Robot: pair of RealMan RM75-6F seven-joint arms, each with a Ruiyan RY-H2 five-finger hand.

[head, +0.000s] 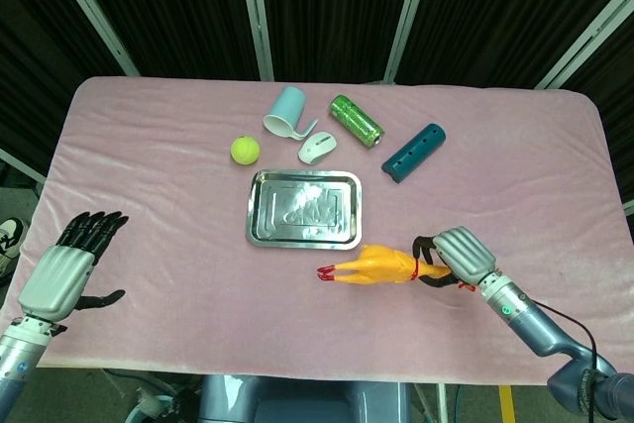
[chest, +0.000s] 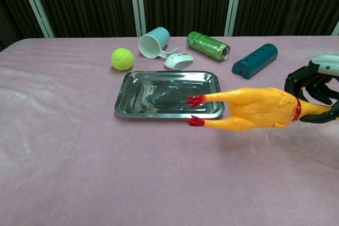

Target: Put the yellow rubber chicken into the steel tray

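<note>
Pink table point(head: 149, 195); chicken's point(chest: 254, 110) head hidden

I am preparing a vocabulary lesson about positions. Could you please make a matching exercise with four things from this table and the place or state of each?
Things:
1. rubber chicken
2. tennis ball
3. green can
4. steel tray

Places or states:
A. lying on its side behind the tray
B. empty, in the middle of the table
C. held at its head end by the right robot hand
D. beside the tipped cup

Pairs: 1-C, 2-D, 3-A, 4-B
</note>
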